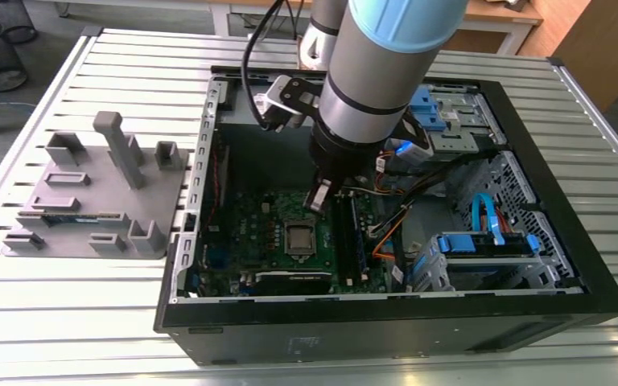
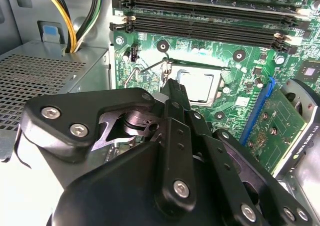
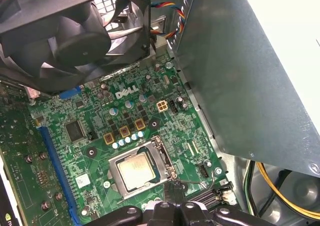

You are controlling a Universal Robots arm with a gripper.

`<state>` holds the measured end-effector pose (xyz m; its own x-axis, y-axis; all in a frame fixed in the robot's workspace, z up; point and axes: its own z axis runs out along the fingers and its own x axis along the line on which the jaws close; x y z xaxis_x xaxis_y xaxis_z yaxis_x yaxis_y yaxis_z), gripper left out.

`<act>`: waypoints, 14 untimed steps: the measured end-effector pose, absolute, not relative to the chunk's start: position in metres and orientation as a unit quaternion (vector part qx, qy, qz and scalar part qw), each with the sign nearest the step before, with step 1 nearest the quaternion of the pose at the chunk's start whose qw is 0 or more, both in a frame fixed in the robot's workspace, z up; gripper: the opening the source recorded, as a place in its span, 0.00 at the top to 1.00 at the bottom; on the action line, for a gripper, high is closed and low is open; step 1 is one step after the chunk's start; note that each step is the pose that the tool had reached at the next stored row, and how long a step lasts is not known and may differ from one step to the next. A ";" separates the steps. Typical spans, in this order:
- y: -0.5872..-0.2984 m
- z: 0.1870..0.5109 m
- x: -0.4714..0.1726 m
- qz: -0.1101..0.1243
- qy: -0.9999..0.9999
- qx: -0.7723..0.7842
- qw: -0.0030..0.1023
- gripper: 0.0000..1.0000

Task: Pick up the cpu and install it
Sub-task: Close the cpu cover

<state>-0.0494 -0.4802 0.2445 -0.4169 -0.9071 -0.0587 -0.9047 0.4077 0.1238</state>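
Observation:
The cpu lies flat in the metal-framed socket of the green circuit board, its dull silvery top facing up. It also shows in the second wrist view as the cpu and in the exterior view as the cpu. My gripper hangs inside the computer case, fingers pressed together with nothing between them. Its tip is just beside the socket's edge, close to the thin wire lever. In the exterior view the gripper is a little above and behind the socket.
A grey block tray stands outside the case at the exterior view's left. Black memory slots, a black fan, a grey metal box and yellow cables crowd the board. Blue drive brackets sit at the right.

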 end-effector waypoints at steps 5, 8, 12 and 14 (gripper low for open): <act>-0.480 0.244 -0.049 -0.068 -0.839 0.540 0.009 0.89; -0.480 0.244 -0.050 -0.068 -0.839 0.540 0.009 0.89; -0.481 0.244 -0.051 -0.068 -0.839 0.540 0.009 0.89; -0.483 0.244 -0.053 -0.068 -0.839 0.540 0.008 0.89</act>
